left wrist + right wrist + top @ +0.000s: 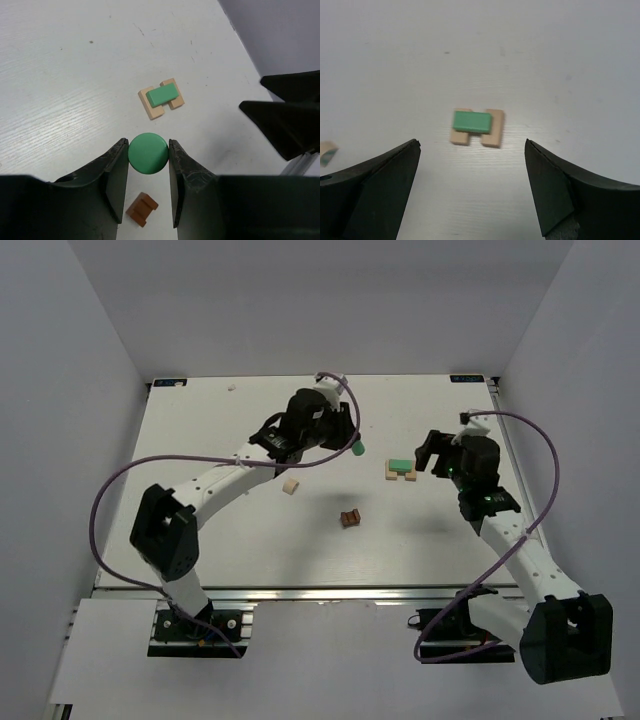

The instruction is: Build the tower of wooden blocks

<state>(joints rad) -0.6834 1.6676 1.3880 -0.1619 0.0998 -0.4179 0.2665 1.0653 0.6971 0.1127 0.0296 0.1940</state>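
Observation:
My left gripper (352,443) is shut on a mint green round block (358,449), which sits between the fingertips in the left wrist view (148,154) above the table. A small stack (401,470) stands to its right: a mint green rectangular block (163,94) across pale tan blocks (152,109). It also shows in the right wrist view (477,127). My right gripper (436,454) is open and empty just right of the stack, jaws wide apart (471,146). The dark brown notched block (350,518) lies alone nearer the arms (142,209). A loose pale tan block (291,486) lies left of it.
The white table (250,550) is walled by grey panels on three sides. A tiny pale scrap (232,387) lies at the far left edge. The right gripper's dark fingers (285,120) show at the right of the left wrist view.

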